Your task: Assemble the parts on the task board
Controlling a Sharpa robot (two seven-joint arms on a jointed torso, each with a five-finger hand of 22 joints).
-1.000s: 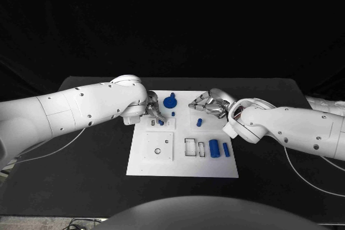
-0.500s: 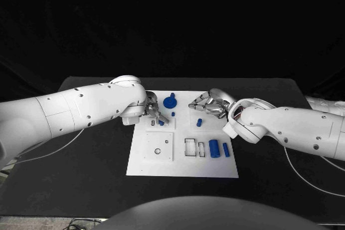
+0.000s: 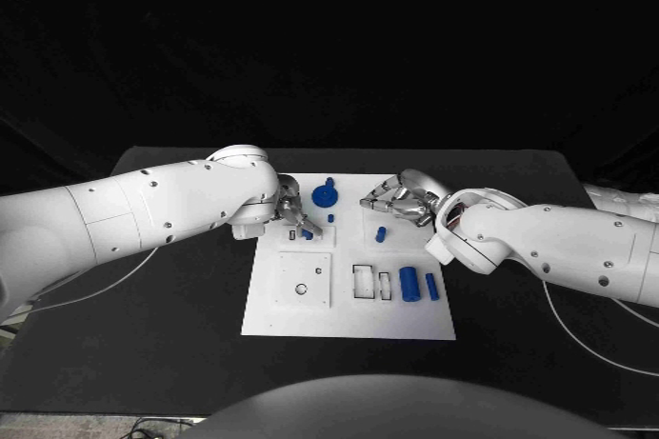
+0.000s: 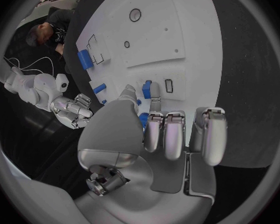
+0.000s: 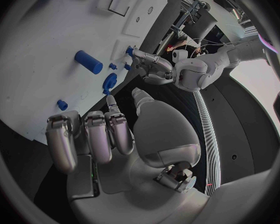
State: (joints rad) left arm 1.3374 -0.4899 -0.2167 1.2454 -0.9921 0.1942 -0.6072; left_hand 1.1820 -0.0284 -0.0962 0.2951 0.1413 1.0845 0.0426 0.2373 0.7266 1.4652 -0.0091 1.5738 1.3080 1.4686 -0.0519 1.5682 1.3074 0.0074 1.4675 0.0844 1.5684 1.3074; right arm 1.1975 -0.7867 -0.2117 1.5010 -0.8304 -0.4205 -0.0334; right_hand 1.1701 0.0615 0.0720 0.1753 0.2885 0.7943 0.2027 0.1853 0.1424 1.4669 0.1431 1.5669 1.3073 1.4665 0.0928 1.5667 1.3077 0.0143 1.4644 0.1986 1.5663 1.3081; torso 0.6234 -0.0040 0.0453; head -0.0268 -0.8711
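Note:
The white task board (image 3: 350,310) lies mid-table. My left hand (image 3: 291,214) hovers over the board's upper left part and pinches a small blue piece (image 4: 146,89) between thumb and a finger, right beside an empty rectangular slot (image 4: 169,85). My right hand (image 3: 400,204) hangs over the board's upper right corner with its fingers curled in and nothing in them. In the right wrist view the right hand (image 5: 109,129) sits above a blue peg (image 5: 89,62). On the board stand a blue round knob (image 3: 326,193), a blue peg (image 3: 381,233), a thick blue cylinder (image 3: 408,283) and a slim blue bar (image 3: 431,286).
A raised square plate with a round hole (image 3: 305,277) takes the board's lower left. Two outlined pockets (image 3: 364,280) lie beside the thick cylinder. Black table (image 3: 165,315) surrounds the board on all sides. Both white forearms flank the board's upper half.
My left hand has shifted slightly over the upper left slots with the small piece. The right hand has kept still.

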